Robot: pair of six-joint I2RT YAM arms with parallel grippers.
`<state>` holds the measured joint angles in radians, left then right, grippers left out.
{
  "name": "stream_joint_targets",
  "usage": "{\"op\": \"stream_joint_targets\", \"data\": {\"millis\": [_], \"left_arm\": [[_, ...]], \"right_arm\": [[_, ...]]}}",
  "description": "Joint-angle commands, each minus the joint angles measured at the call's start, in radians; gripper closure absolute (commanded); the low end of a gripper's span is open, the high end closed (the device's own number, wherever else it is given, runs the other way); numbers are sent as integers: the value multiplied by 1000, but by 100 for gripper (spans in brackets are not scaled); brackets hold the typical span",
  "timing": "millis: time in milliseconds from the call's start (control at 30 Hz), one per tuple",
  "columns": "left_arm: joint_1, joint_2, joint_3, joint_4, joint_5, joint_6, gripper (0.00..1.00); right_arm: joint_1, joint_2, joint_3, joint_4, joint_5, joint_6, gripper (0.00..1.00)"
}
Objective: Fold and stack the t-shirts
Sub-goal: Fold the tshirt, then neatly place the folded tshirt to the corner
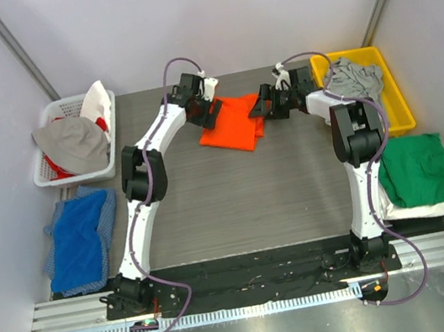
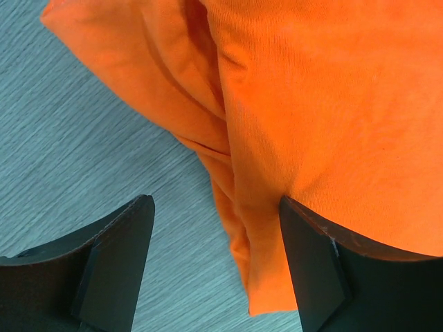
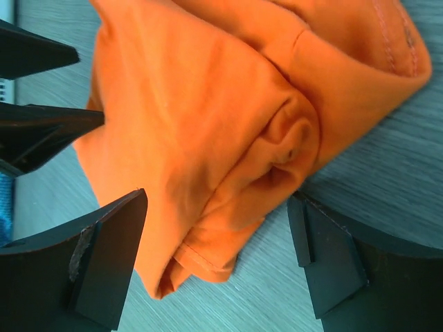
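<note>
A bright orange cloth t-shirt point(image 1: 231, 126) lies folded in a small bundle on the flat grey desk point(image 1: 243, 188). It sits right between the two hands. The left hand point(image 1: 206, 111) is at one side of it and the right hand point(image 1: 267, 105) is at the other side.

The left hand point(image 2: 214, 207) is spread wide and grips nothing. One black finger point(image 2: 114, 263) is over the bare desk. The other black finger point(image 2: 315, 270) is over the orange shirt. The folded edge of the shirt runs down between them. It is not clear if the fingers touch the cloth.

The right hand point(image 3: 218, 200) is spread wide too, and it pinches nothing. A bunched corner of the orange shirt lies between its two fingers point(image 3: 104, 263).

Just beside the right hand, on its outer side, is a yellow plastic bin point(image 1: 397, 115) with a light grey cloth shirt point(image 1: 352, 76) in it. Well away from the right hand, near that arm's base, a green cloth t-shirt point(image 1: 418, 167) lies on top of a white cloth shirt point(image 1: 417, 210).

Out past the left hand is a white plastic basket point(image 1: 78, 169) with clothes in it. A blue cloth point(image 1: 80, 236) lies nearer that arm's base.
</note>
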<state>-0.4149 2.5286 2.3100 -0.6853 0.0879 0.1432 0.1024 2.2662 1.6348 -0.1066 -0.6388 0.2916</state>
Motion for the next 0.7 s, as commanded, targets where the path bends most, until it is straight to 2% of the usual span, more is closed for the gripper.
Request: {"op": "stream_joint_targets", "data": {"millis": [0, 300, 667], "left_arm": [[-2, 9, 54, 21, 3, 18, 22], [-2, -13, 12, 26, 9, 19, 23], [-4, -36, -30, 18, 1, 36, 23]], "right_arm": [[-3, 39, 10, 50, -48, 60, 8], [-3, 21, -88, 182, -110, 161, 8], [16, -36, -196, 209, -143, 153, 8]]}}
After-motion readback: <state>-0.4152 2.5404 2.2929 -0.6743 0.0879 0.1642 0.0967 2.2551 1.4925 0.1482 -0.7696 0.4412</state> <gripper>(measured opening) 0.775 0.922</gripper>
